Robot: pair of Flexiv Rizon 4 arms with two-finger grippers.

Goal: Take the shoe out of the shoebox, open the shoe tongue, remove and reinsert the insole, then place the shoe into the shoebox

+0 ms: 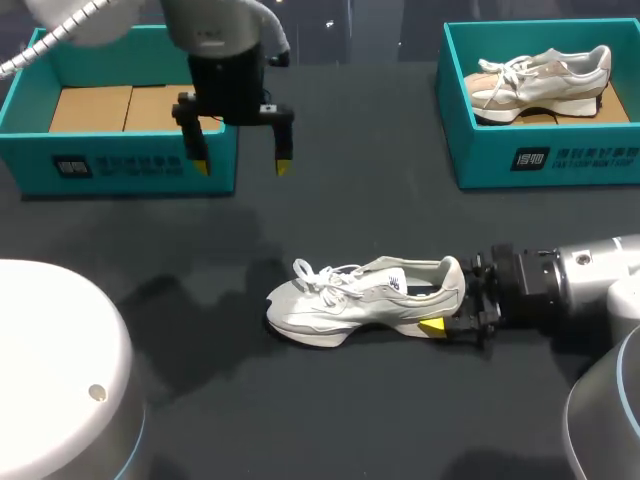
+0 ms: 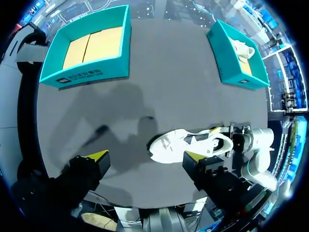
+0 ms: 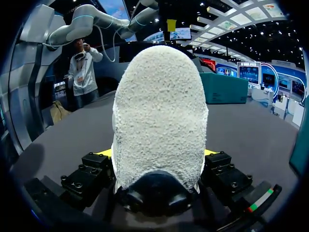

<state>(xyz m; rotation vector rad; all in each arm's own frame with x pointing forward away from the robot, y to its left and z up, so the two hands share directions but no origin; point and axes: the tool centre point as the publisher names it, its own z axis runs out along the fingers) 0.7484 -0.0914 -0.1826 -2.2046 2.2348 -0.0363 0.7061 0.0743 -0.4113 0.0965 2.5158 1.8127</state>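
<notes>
shoe (image 1: 365,300): low-top trainer in pale grey-white, smooth panels on the upper, loose white laces, thick white sole, dark lining at the opening. The right wrist view shows the heel as rounded and nubbly, like fleece or rough suede, with a dark smooth piece at its base.
shoe axis: long axis runs side to side across the table. Toe points to the robot's left, heel to its right. Sole is down.
shoe location: on the table (image 1: 380,220), about mid-table, well apart from both boxes and nearer the robot than they are.
right gripper (image 1: 452,305): low at table level, behind the heel. Fingers are closed onto the heel from both sides. One yellow tip shows against the sole's near side, and both tips flank the heel in the right wrist view.
left gripper (image 1: 240,160): hangs above the table just beside the left shoebox's near wall. Fingers are spread wide, yellow tips point down, nothing is held.
left shoebox (image 1: 130,165): teal, rectangular, open top, flat brown cardboard (image 1: 95,108) on its floor.
right shoebox (image 1: 540,160): teal, same shape, far right, holds a second shoe (image 1: 540,80) in pale beige-white with its toe pointing to the robot's left.
table surface: dark and matte.
</notes>
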